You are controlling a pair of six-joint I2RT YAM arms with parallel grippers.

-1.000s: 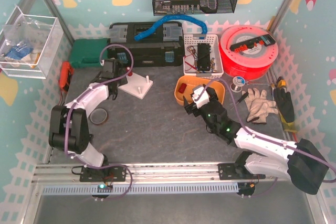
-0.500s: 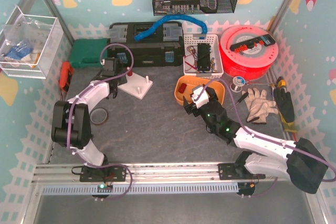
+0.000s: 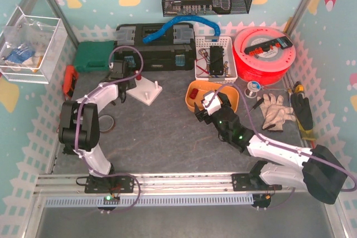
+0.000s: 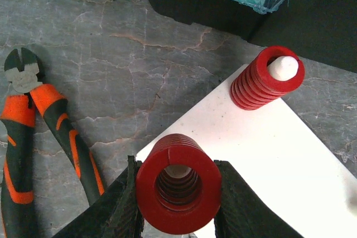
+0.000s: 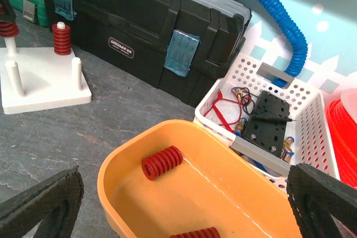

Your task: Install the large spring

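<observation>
The large spring (image 4: 178, 190) is clamped between the two black fingers (image 4: 120, 207) of the left gripper (image 4: 178, 193), its bore facing the wrist camera; a pale shape shows inside the coils, though whether that is a peg tip cannot be told. The spring hangs over the left corner of the white base (image 4: 268, 154); in the right wrist view it sits at the frame's left edge, with a bare stretch of white peg (image 5: 9, 45) below it. A second red spring (image 4: 266, 79) is seated on the neighbouring peg, whose rounded tip pokes out of its top; two further pegs on the base stand bare. Beside the base, orange-handled cutters (image 4: 33, 121) lie on the grey table (image 4: 139, 65); a black toolbox (image 5: 139, 20) stands just behind the base, with a green case (image 3: 92, 57) to its left. From above, the left arm reaches to the base at the table's left rear; a tape roll (image 3: 104, 124) lies near that arm. The right gripper (image 5: 184, 199) hovers with its fingers spread wide and holding nothing, just in front of an orange bin (image 5: 111, 171) containing two loose red springs (image 5: 162, 163). Behind the bin stands a white basket (image 5: 312, 132), with a blue hose (image 5: 279, 9) curving above it.
</observation>
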